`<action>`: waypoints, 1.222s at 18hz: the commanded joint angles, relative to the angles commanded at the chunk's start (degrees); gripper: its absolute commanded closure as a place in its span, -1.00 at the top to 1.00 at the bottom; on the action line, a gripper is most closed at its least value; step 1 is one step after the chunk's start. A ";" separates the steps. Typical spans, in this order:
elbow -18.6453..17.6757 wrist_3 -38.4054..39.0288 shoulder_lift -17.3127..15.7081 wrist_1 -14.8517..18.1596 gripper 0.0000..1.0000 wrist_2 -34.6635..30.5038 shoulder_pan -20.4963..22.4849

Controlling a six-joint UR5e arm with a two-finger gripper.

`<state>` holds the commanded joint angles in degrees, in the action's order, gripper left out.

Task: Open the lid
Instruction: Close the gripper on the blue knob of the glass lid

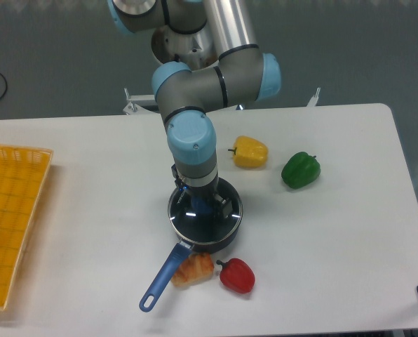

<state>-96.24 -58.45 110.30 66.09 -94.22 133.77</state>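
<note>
The lid (195,219), clear glass with a metal rim, lies flat on a dark pan (226,235) near the table's middle. Its blue knob (203,206) shows just under my wrist. My gripper (202,202) points straight down over the knob, with dark fingers (221,203) standing a little apart on either side of it, so it looks open. The wrist hides most of the fingers and whether they touch the knob.
The pan's blue handle (161,277) points toward the front left. A croissant (193,269) and a red pepper (237,276) lie just in front of the pan. A yellow pepper (250,152) and a green pepper (300,170) sit behind it to the right. A yellow basket (12,217) is at the left edge.
</note>
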 joint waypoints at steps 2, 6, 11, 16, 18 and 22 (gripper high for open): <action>0.09 0.00 0.00 0.00 0.60 0.00 0.00; 0.26 0.00 -0.09 0.09 0.45 0.00 0.00; 0.53 -0.09 0.00 0.26 0.44 0.00 0.00; 1.23 -0.09 -0.09 0.26 0.41 0.26 0.17; 1.58 -0.18 -0.09 0.26 0.36 0.09 0.18; 1.58 -0.26 -0.09 0.26 0.19 0.09 0.18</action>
<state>-94.66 -58.71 110.21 66.36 -94.13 133.95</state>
